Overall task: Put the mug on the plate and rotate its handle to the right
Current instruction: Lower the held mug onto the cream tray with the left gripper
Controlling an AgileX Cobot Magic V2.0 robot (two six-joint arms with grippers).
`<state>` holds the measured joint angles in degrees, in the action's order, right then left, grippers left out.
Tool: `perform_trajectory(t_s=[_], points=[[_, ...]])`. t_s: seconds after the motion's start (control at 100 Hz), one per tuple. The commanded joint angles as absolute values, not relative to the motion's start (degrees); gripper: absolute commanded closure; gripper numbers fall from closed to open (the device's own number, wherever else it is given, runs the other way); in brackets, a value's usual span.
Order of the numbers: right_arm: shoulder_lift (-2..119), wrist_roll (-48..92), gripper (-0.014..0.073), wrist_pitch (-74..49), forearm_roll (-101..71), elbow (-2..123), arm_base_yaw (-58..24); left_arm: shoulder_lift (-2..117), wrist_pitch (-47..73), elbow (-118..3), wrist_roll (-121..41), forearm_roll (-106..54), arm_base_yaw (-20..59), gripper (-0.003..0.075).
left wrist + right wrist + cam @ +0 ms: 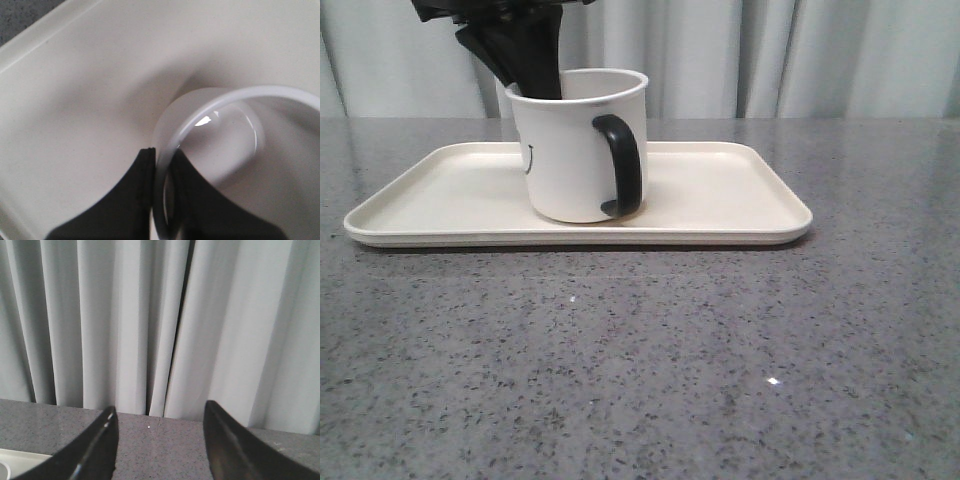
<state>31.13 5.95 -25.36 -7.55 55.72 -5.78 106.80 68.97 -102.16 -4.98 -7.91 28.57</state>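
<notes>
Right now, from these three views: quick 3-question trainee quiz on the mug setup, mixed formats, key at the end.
1. True or false: the mug stands upright on the plate.
2. Multiple choice: in the front view, the handle points A) toward the camera, a bit right; B) hard left; C) toward the curtain.
3. Fill in: the left gripper pinches the mug's ____, one finger inside, one outside.

Key: 1 true. 2 A. 3 rim. The right gripper is open, holding nothing.
</notes>
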Motion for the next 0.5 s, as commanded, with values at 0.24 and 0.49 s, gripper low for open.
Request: perform_trajectory(t_s=[0.24,0.49], points=[[31.87,6.31,0.0188,-21.37,-7.29,57.37,-5.60,104.21,68.19,-103.97,-5.11,-9.04,29.03,0.0727],[31.87,6.31,0.0188,-21.58,-7.29,57.37,-5.60,104.21,69.11,-103.97,-5.11,-9.38,29.03,0.0602]])
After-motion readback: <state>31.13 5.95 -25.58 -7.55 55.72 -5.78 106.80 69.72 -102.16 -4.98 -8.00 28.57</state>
